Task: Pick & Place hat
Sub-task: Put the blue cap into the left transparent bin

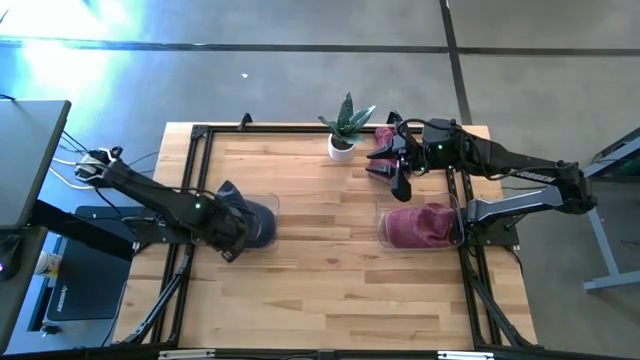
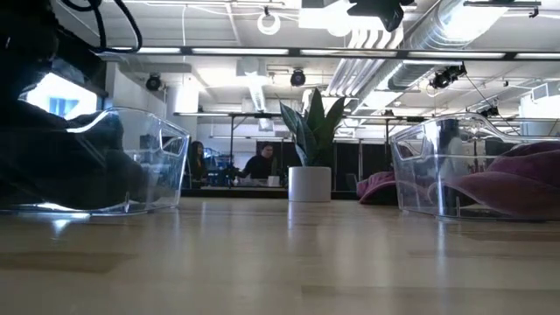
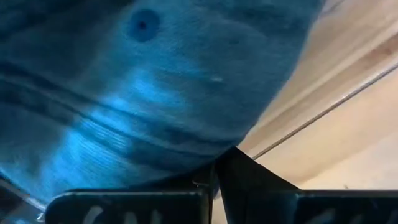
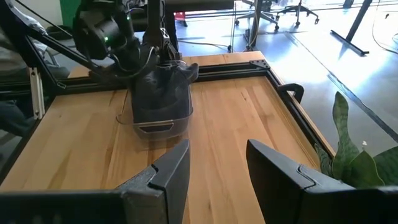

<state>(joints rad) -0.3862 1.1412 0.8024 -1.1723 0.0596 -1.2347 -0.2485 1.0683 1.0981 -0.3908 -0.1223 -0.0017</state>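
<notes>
Two hands: our left hand (image 1: 228, 240) is pinching the dark hat (image 1: 245, 215) inside its clear bin (image 1: 268, 205) for lifting; our right hand (image 1: 400, 178) hovers spread above the table (image 1: 310, 260).

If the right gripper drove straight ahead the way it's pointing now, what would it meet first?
Judging by its wrist view, the open right gripper points across bare table toward the clear bin holding the dark blue hat, where the left gripper works. That bin likely comes first; height is hard to judge.
</notes>
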